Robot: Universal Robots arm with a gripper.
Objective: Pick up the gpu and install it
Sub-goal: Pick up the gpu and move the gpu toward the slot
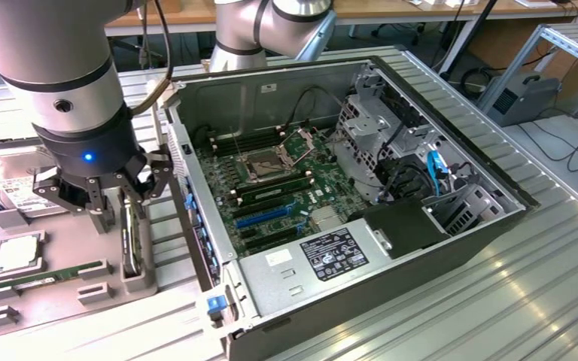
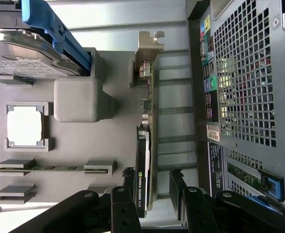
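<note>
The gpu (image 1: 127, 239) stands on its long edge in a slot of the grey parts holder (image 1: 98, 301), beside the open computer case (image 1: 470, 248). In the wrist view the gpu (image 2: 143, 170) is a slim black card whose pale metal bracket (image 2: 150, 48) is at the end far from the gripper. My gripper (image 1: 114, 214) hovers just above the card's end, open. Its black fingers (image 2: 128, 199) straddle the card in the wrist view, one on each side without touching it; the gripper (image 2: 152, 191) holds nothing.
On the holder (image 2: 113, 77) are a silver hard drive (image 1: 8, 184) with a blue caddy (image 2: 55, 29), a square processor (image 1: 18, 256) and a green memory stick (image 1: 43, 277). The case's motherboard (image 1: 279, 188) lies exposed with a blue slot (image 1: 264, 214). The case's perforated rear panel (image 2: 249, 87) stands close beside the card.
</note>
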